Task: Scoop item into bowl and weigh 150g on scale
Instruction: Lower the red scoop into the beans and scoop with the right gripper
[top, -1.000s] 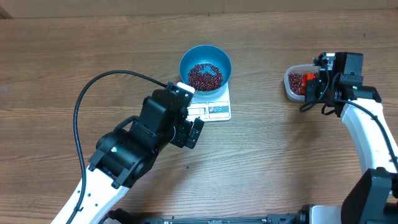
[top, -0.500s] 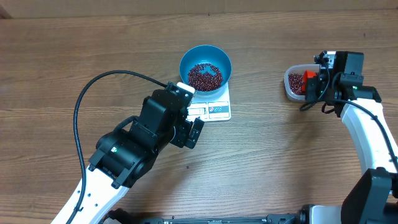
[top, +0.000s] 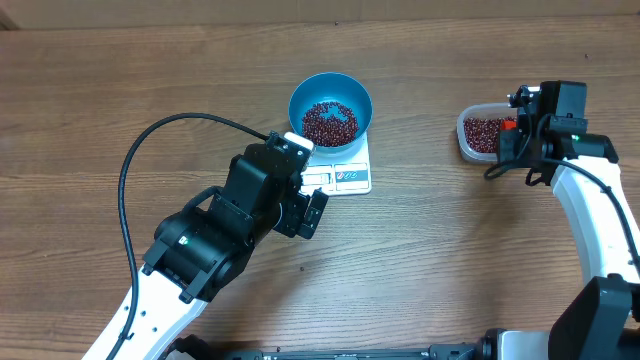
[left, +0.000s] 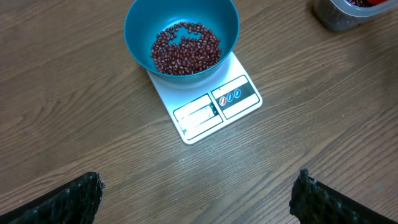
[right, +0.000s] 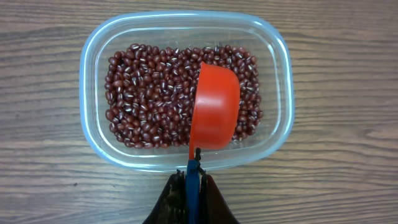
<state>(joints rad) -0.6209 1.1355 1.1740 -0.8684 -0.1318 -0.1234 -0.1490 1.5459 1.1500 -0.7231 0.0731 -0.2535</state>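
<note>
From overhead I see the blue bowl (top: 331, 108) sitting on the white scale (top: 345, 172) toward the far edge of the worktop (top: 120, 70), about midway along it, with a heap of red-brown beans (top: 329, 122) in its bottom. The clear tub (top: 478, 135) stands well apart from it, nearer the right edge. That view gives me only a sliver of red at the tub, and the right arm covers the gripper there. The right wrist camera fills that in: the right gripper (right: 191, 186) is clamped together on the thin blue handle of an orange-red scoop (right: 214, 106), whose cup lies over the beans in the right half of the tub, the handle crossing the near rim. I cannot tell whether the cup faces up or down, nor whether anything is in it. The left wrist camera looks down on bowl and scale from the near side, with the left gripper (left: 199, 196) spread wide, its two dark fingertips at the bottom corners, touching nothing. The scale's display window shows here, but I cannot read it. The tub is cut off at the top right corner of this view.
</note>
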